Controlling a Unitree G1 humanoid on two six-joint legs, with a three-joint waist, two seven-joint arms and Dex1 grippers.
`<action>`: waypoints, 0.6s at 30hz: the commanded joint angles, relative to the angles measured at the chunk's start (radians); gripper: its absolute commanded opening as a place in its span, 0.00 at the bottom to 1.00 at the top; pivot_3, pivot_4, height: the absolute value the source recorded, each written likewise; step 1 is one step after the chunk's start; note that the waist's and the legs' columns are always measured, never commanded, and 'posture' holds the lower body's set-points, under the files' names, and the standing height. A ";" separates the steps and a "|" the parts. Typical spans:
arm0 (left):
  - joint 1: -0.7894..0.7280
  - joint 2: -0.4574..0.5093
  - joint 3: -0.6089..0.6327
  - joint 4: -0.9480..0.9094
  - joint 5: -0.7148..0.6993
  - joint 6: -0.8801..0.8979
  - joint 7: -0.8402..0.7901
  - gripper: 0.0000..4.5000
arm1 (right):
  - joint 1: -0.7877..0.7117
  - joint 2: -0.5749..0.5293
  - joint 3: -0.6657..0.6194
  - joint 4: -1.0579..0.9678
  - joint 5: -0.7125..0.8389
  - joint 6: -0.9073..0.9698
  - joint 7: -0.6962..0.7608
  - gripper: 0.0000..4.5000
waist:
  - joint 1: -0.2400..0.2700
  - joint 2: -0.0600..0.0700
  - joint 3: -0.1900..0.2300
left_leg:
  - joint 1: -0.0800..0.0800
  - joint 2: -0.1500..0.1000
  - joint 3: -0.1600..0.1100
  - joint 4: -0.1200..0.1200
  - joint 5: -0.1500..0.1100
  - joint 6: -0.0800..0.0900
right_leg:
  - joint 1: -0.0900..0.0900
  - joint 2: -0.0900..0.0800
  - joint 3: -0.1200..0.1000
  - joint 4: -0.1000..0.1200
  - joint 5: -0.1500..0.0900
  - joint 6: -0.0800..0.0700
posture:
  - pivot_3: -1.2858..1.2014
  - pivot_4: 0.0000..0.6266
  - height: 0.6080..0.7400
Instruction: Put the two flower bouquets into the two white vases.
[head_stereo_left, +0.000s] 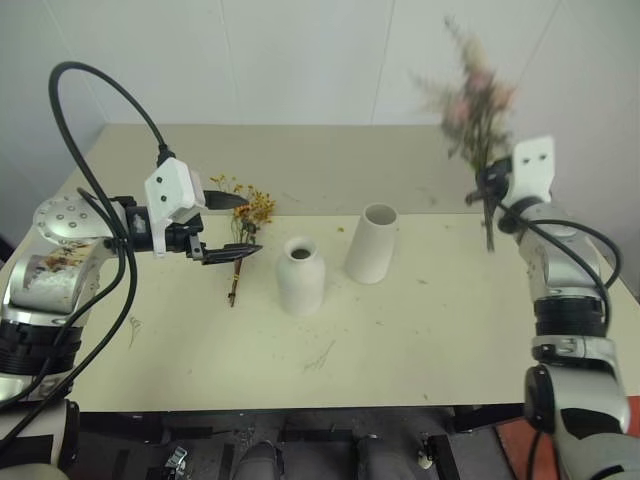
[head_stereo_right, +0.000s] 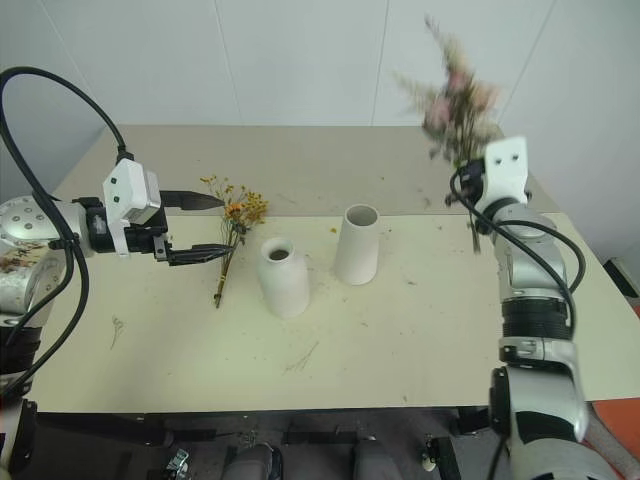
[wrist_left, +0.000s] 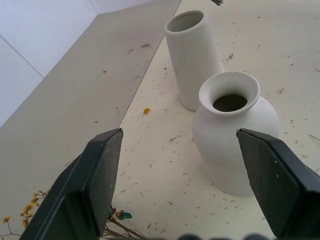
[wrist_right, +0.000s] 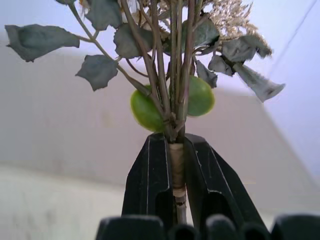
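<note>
We've got the pink rose bouquet (head_stereo_left: 470, 105) pinched in the right gripper (wrist_right: 176, 165), raised off the table (head_stereo_left: 430, 340). Left gripper (head_stereo_left: 232, 228) is spread above the yellow bouquet (head_stereo_left: 250, 215); both vases empty, nothing placed yet.

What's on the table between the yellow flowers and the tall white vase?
The short white vase stands between the yellow bouquet and the tall vase, seen from both eye views.

The raised bunch of pink roses, cream sprigs and green leaves (head_stereo_left: 472, 100) is motion-blurred, so single blooms cannot be told apart; in the right wrist view its top is cut off. The thin-stemmed yellow-orange bunch (head_stereo_left: 247, 225) lies partly hidden behind the black fingers (head_stereo_left: 232, 253) on the left; its small sunflower cannot be made out.
</note>
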 joint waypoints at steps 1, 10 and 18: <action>-0.011 0.009 0.057 -0.001 -0.020 -0.008 0.004 0.88 | -0.073 0.048 -0.117 -0.121 0.194 0.019 0.000 0.04 | -0.004 0.000 0.000 | 0.000 0.000 0.000 0.000 0.000 0.000 | 0.000 0.000 0.000 0.000 0.000 0.000 | 0.52 0.24 1.00; 0.027 0.029 0.096 0.001 -0.019 0.007 0.004 0.88 | -0.013 0.223 -0.107 -0.325 0.472 0.007 0.109 0.04 | -0.008 0.001 0.000 | 0.000 0.000 -0.001 -0.001 0.000 0.000 | 0.001 0.000 -0.001 0.001 0.000 0.000 | 0.52 0.24 1.00; 0.061 0.039 0.111 -0.026 -0.021 0.020 0.012 0.88 | 0.077 0.259 -0.015 -0.352 0.457 -0.003 0.142 0.04 | -0.008 0.001 0.000 | 0.001 0.000 -0.001 -0.001 0.000 0.000 | 0.000 0.000 -0.001 0.001 0.000 0.000 | 0.52 0.24 1.00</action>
